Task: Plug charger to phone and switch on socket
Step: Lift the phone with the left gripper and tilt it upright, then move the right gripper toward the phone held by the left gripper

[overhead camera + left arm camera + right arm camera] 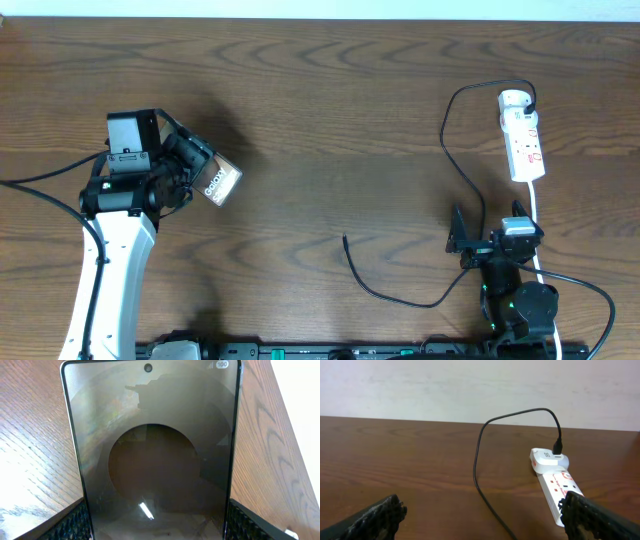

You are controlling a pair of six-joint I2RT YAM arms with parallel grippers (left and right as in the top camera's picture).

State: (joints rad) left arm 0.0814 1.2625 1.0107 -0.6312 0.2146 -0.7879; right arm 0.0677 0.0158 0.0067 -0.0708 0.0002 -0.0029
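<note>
Phone (155, 450) action on the left side: the left pincer (159, 522) is clamped across it. From the wrist camera the dark glossy screen fills almost the whole view, with its long edges against the black textured fingers (75, 522) on either side. The camera-hole end points away from the wrist. From overhead the handset sits at the tip of the left arm, over the left part of the wooden surface (330, 100), angled, with pale "Galaxy" lettering on its face. Whether its far end touches the wood or hangs just above it, I can't quite tell from up here.

Over to the right: the right pincer (487, 517) is spread wide with nothing between its jaws, well above the surface near the front edge. Ahead of it lies the socket (522, 135), a white strip with red markings, flat on the wood at the far right. Its white cord (533, 205) runs back toward the right arm. A white adapter (545, 457) sits at the socket's far end. The charger (475, 460) rises out of the adapter, loops left, then snakes down past the right pincer and across the front. Its small plug (345, 238) lies free mid-surface, well apart from the phone and touching neither pincer.
</note>
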